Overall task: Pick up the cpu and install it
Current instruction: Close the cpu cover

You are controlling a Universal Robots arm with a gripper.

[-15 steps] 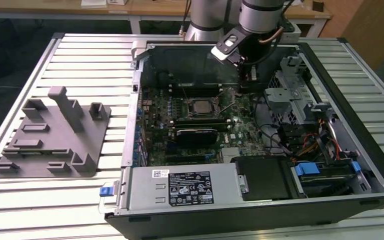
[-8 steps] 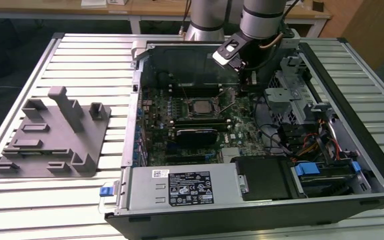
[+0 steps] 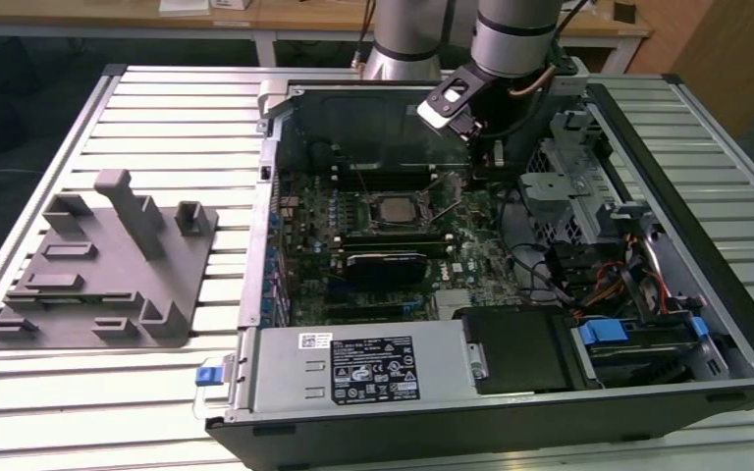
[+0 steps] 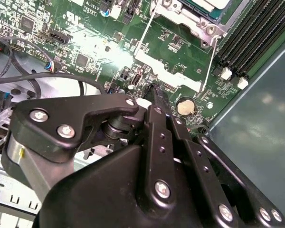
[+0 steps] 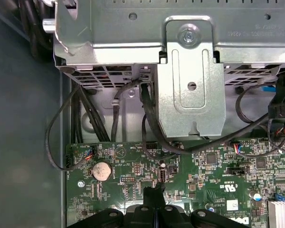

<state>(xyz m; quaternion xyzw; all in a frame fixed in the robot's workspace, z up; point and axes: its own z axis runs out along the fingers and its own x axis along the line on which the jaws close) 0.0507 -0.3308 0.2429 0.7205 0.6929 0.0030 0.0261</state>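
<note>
Table (image 3: 154, 108): slatted metal top carrying an open case and a gray holder.
Case (image 3: 509, 432): lying flat with the side panel off, green board (image 3: 475, 257) facing up.
Holder (image 3: 102, 265): gray block on the table at the exterior view's left, well apart from the case.
Cpu (image 3: 392, 208): silvery square seated in the socket (image 4: 180, 21) at the far middle of the board; one edge shows in the second wrist view (image 4: 206, 4).
Arm (image 3: 514, 34): reaching down into the case from the far side.
Gripper (image 3: 487, 157): inside the case at the exterior view's right of the cpu and apart from it. In both wrist views (image 4: 154, 89) (image 5: 154, 191) the fingers are pressed together with nothing between them, tip low over the board.
Coin cell (image 5: 101, 170): on the board, near the fingertips (image 4: 185, 107).
Cage (image 5: 190, 95): bare metal bracket beyond the board edge, black cables running under it.
</note>
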